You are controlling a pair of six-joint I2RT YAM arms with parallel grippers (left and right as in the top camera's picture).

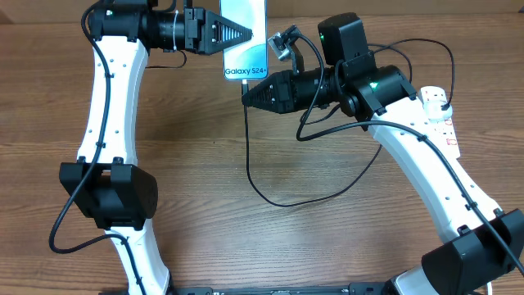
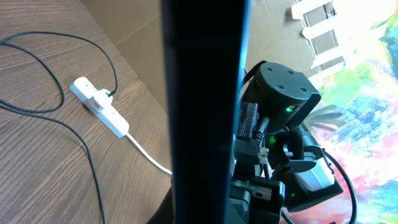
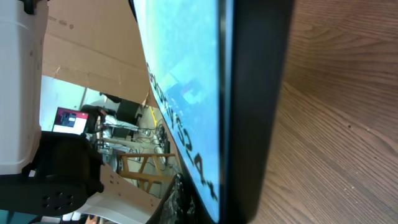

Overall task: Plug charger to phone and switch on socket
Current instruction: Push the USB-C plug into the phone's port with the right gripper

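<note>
1. At the left claw's (image 1: 244,34) tip sits the phone (image 1: 252,56), screen up, with that claw clamped on its left edge. Its lower edge, with the white text band, lies just on the far side of the right claw (image 1: 245,93).
2. From the right claw's tip the charger (image 1: 249,156) runs off the phone's lower edge, loops over the bare table (image 1: 205,188) and curves back toward the right arm. Wide open wood lies on the near side of both claws.
3. Behind the right claw, past its wrist, lies the socket (image 1: 448,129), well apart from the phone.
4. From overhead, the phone's far end is cut off by the picture's edge and the right arm leaves most of the socket in view. In both wrist views the phone fills the middle and hides the fingers.
5. The right claw is closed together at the cable; whether it pinches the connector cannot be told.
6. Both arms rise from the near edge and bend inward. The claws lie level, pointing toward each other.
</note>
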